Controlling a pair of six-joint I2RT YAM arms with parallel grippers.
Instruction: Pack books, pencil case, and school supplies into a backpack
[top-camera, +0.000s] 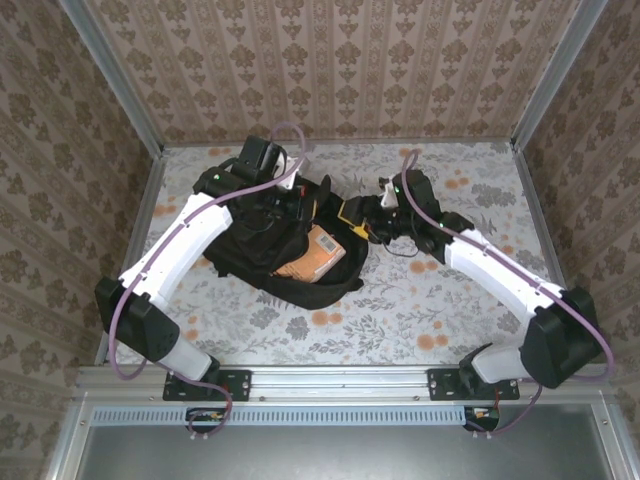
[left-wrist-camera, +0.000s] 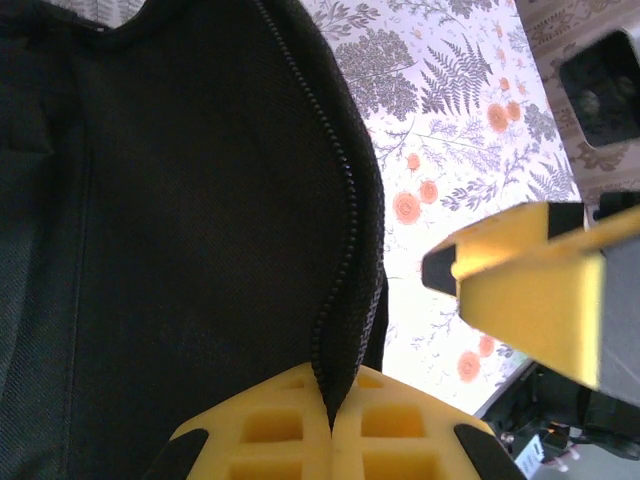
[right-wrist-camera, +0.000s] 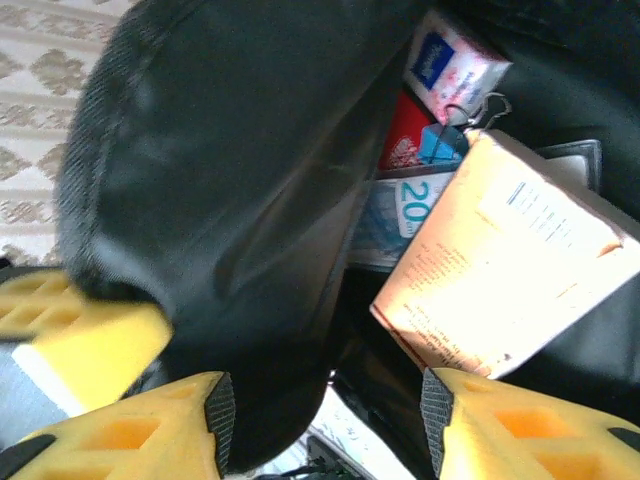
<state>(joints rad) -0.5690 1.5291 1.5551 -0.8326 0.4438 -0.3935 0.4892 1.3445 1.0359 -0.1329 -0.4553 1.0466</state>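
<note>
The backpack (top-camera: 270, 262) lies at the middle of the tabletop (top-camera: 400, 310), its main opening turned upward and toward the right arm. From above, most of the interior is lost in black fabric. Only the orange-tan book (top-camera: 318, 256) reads clearly there, lying flat in the opening near the right rim.

The right wrist view looks into the compartment. The same book (right-wrist-camera: 510, 270) lies tilted on top, print side up, and its lower right corner is cut off by the frame. Behind it, partly covered:
- a blue binder clip (right-wrist-camera: 440, 142) touching the book's upper corner;
- a pink card (right-wrist-camera: 452, 60) with a blue square, above the clip;
- a red item (right-wrist-camera: 405, 130), too hidden to identify;
- a pale printed sheet (right-wrist-camera: 398, 205) marked "20", its remainder under the book.

A fold of the backpack's flap covers the left half of that view.

The left gripper (left-wrist-camera: 330, 432) is at the far rim of the backpack. Its fingers are pressed together, with the zip edge pinched between them. The right gripper (right-wrist-camera: 325, 400) is at the right rim, fingers spread wide. The flap hangs between them and lies against one finger (right-wrist-camera: 130, 435), but is not clamped.
</note>
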